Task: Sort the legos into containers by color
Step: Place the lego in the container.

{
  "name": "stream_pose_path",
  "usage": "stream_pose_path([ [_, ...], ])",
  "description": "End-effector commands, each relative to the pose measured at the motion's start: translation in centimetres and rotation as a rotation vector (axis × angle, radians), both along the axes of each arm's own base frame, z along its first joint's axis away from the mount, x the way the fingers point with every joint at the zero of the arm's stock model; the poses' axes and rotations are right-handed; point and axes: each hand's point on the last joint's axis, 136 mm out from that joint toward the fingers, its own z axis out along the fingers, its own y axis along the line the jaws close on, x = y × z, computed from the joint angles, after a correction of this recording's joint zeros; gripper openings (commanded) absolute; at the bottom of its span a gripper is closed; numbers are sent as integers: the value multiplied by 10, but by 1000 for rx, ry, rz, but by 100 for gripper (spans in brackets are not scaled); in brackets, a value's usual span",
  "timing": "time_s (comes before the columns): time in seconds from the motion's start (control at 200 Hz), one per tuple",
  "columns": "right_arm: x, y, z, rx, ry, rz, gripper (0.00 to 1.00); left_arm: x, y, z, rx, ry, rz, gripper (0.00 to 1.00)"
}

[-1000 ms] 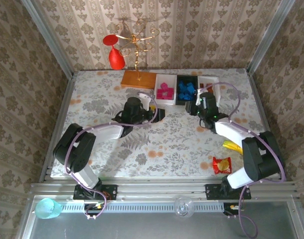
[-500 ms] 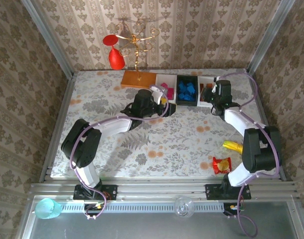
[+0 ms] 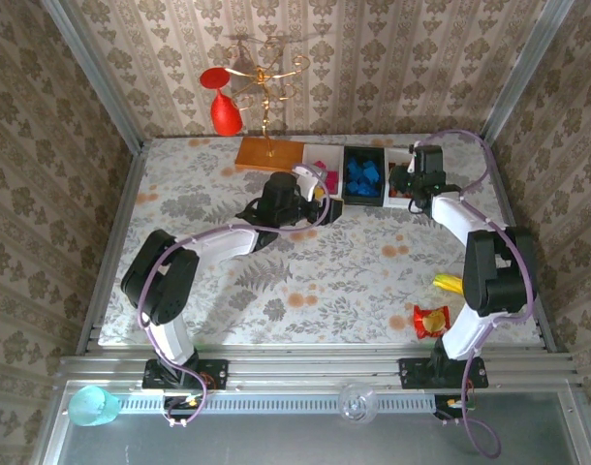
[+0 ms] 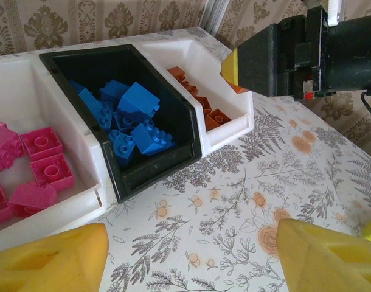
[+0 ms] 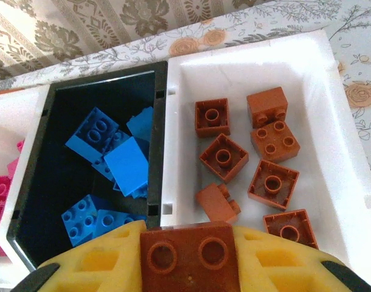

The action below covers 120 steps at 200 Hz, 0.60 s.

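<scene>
The right fingers (image 5: 258,258) are squeezed shut on a small orange-brown plastic brick (image 5: 188,255). The shallow white plastic tray (image 5: 234,79) with the other orange-brown bricks (image 5: 224,157) lies right in front of them and a bit lower. Its long side runs away from the fingers. The held brick seems to hang over the tray's near edge, but how high is hard to tell. This arm is the nearer one. The left fingers (image 4: 325,255) are wide open and empty, over the flowery surface (image 4: 234,207) near the black plastic tray (image 4: 88,53).

Two white trays (image 4: 234,125), one black tray (image 4: 155,173). Eight orange-brown bricks (image 5: 224,157); blue bricks (image 4: 140,100) and pink bricks (image 4: 42,143) overlap, beyond counting.
</scene>
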Motion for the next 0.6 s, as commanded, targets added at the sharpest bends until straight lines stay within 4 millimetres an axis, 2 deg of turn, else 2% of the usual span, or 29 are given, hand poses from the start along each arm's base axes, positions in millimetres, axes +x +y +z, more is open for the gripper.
stream_pose_path([
  [0.0, 4, -9, 1, -53, 27, -7, 35, 1, 4, 12, 19, -26, 8, 74],
  [0.245, 10, -14, -10, -96, 74, -14, 35, -2, 16, 15, 39, -39, 40, 74],
  [0.595, 37, -39, -27, -171, 146, -109, 39, -5, 28, 11, 49, -27, 56, 74],
])
